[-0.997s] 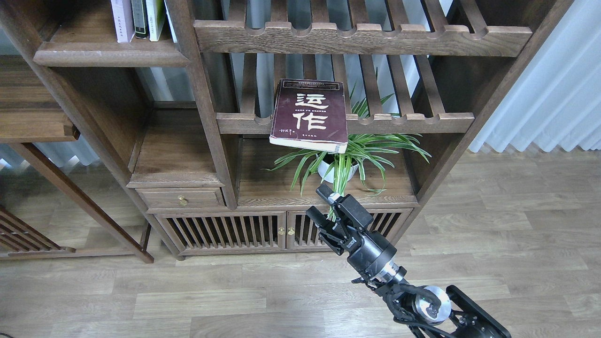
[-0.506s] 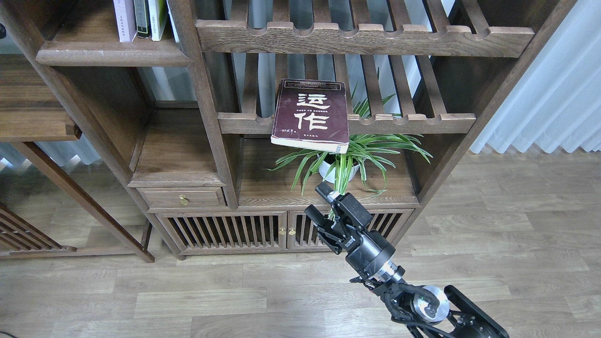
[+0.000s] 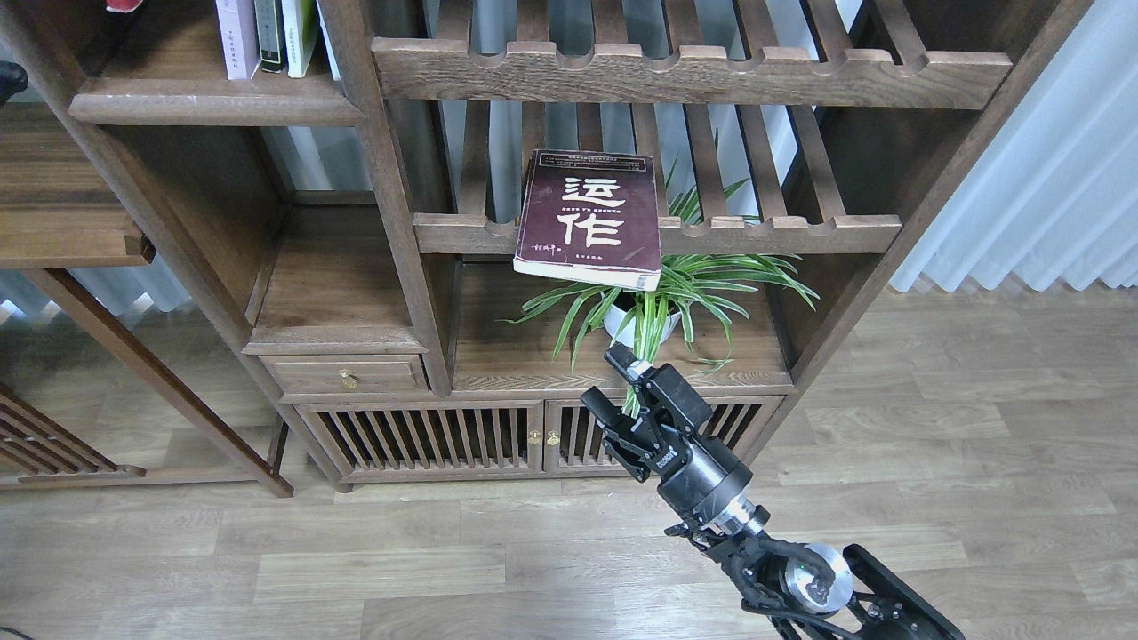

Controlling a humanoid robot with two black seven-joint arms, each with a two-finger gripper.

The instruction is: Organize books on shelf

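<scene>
Wooden bookcase (image 3: 391,222), maroon book (image 3: 589,220) overhanging the slatted rack's front rail (image 3: 765,235), my right gripper (image 3: 611,385) below it, fingers apart, empty.

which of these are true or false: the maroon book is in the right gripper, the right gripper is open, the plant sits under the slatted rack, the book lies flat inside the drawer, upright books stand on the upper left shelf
1. The maroon book is held in the right gripper. False: the gripper hangs empty below it, apart from the book.
2. The right gripper is open. True.
3. The potted plant sits under the slatted rack. True.
4. The maroon book lies flat inside the drawer. False: it rests on the slatted rack, overhanging its front rail.
5. Upright books stand on the upper left shelf. True.
</scene>
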